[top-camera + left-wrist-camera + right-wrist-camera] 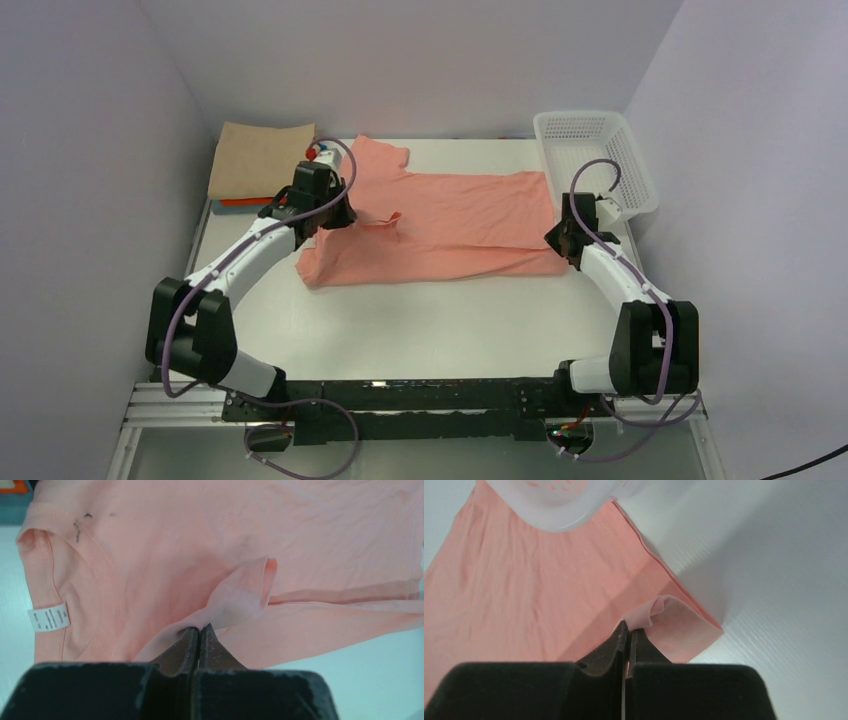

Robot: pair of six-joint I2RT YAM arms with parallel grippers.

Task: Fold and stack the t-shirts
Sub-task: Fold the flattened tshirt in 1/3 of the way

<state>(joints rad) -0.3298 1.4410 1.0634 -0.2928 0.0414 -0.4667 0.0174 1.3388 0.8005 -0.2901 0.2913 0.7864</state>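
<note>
The salmon-pink t-shirt [450, 225] lies spread across the middle of the worktop [420, 330], collar toward the left of the overhead frame and hem toward the right. A folded tan t-shirt [262, 158] rests on an orange-red t-shirt [240, 202] in the upper left.

The left tool [200, 628] is closed on a raised ridge of cloth beside the collar, right of the neck label [48, 616]. The right tool [629, 626] is closed on a small pucker at the lower hem corner.

Probable faults from this state:

- Slip. Each tool pinches only a narrow tuck of cloth. A fast lift or a sideways pull is likely to draw the tuck out of the jaws.
- Layer separation. It cannot be told whether either pinch takes both layers. If only the top layer is held, the bottom layer stays on the worktop and the fold bunches.
- Skew. Unequal height or travel between the two tools would leave a slanted crease.
- Snag. The white mesh basket [600, 150] stands close to the hem at right; the right arm or trailing cloth may catch it.
</note>
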